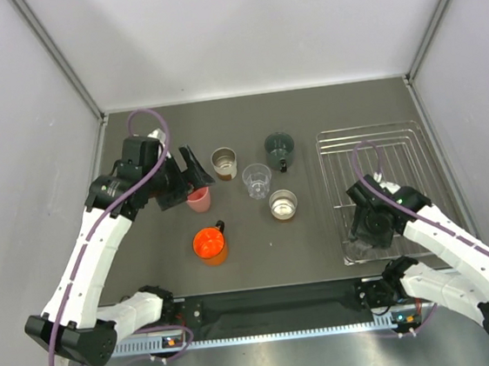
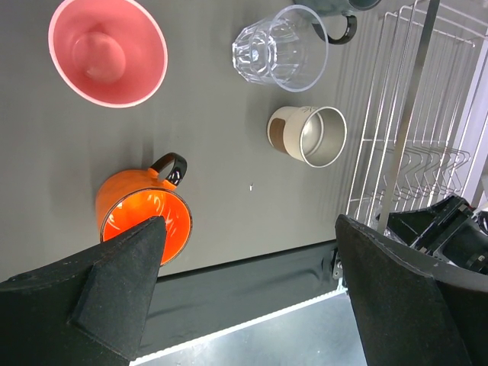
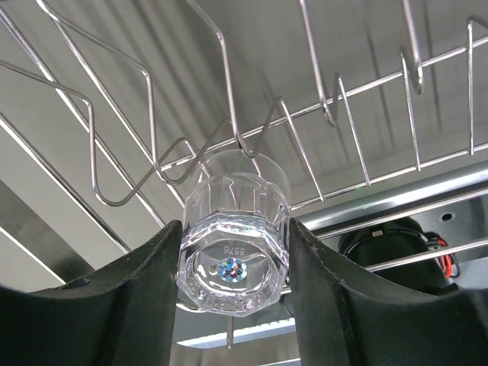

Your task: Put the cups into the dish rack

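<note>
Since the wire dish rack along the tabletop's right edge has bent steel prongs for propping cups, the right gripper is clamped on a faceted clear tumbler, mouth toward the wires near the rack's near-left corner. The left gripper hangs wide open over the glossy orange cup and smooth pink cup, probably lining up a pick.

Finishes as I see them remotely
Shiny wire-metal dish rack; clear faceted tumbler; glossy orange cup; brushed steel cup; matt pink cup; matt dark table.
</note>
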Motion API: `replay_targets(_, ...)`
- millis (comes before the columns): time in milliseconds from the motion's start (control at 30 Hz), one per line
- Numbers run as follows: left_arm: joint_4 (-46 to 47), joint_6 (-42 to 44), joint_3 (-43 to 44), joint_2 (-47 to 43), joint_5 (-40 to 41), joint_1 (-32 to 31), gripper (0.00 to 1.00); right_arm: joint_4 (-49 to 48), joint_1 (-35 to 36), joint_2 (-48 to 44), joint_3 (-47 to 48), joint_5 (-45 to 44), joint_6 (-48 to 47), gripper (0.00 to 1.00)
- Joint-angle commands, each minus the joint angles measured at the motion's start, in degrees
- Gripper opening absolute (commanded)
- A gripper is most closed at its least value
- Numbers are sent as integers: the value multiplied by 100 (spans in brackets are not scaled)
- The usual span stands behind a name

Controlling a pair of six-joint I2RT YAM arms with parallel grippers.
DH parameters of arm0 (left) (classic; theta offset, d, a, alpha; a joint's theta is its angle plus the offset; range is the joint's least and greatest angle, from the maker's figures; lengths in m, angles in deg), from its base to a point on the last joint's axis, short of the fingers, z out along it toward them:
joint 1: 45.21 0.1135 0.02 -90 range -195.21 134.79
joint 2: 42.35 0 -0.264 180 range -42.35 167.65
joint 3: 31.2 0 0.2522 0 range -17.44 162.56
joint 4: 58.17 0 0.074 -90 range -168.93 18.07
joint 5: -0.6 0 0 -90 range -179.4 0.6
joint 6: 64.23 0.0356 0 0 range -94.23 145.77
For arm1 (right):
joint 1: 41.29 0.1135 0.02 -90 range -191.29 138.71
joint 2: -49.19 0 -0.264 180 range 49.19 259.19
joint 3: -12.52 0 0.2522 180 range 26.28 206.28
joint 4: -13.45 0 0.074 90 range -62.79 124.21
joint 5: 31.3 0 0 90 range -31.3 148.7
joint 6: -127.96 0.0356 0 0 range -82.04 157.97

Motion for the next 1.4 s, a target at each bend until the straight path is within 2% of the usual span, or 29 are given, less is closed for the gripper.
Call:
replay_targets(0, 23, -69, -16, -64, -83, 34, 97, -121, 134, 8, 87, -14, 74, 49)
replay_targets(67, 32, -77, -25, -55, -101, 34, 97, -156, 143, -1, 78, -5, 56, 54)
replay_targets(100, 58, -69, -34, -55, -101, 34, 97, -174, 143, -1, 69, -5, 48, 64)
replay_targets(133, 67, -86, -34, -38, -118, 34, 97, -192, 143, 17, 43, 21, 48, 65)
replay_targets(167, 67, -86, -34, -20, -136, 34, 97, -209, 152, 26, 34, 38, 48, 71)
replay_targets(233, 76, -86, -34, -3, -153, 34, 97, -236, 152, 17, 34, 47, 30, 75)
replay_targets(300, 67, -77, -34, -3, -153, 34, 97, -227, 152, 8, 86, -5, 13, 83)
replay_targets(933, 15, 63, -60, 217, -470, 34, 97, -903, -15, 825, 429, -383, -383, 88)
replay_targets(1233, 6, 335, -78, 358, -909, 34, 94, -807, -217, 879, 675, -384, -638, 89)
replay_targets(1300, 32, 379, -25, 436, -1058, 25, 93, -685, -226, 756, 780, -269, -716, 92)
replay_targets(1333, 32, 380, -25, 463, -1111, 25, 93, -614, -226, 712, 833, -260, -734, 99)
replay_targets(1367, 32, 397, -25, 498, -1155, 25, 93, -527, -226, 668, 895, -252, -752, 100)
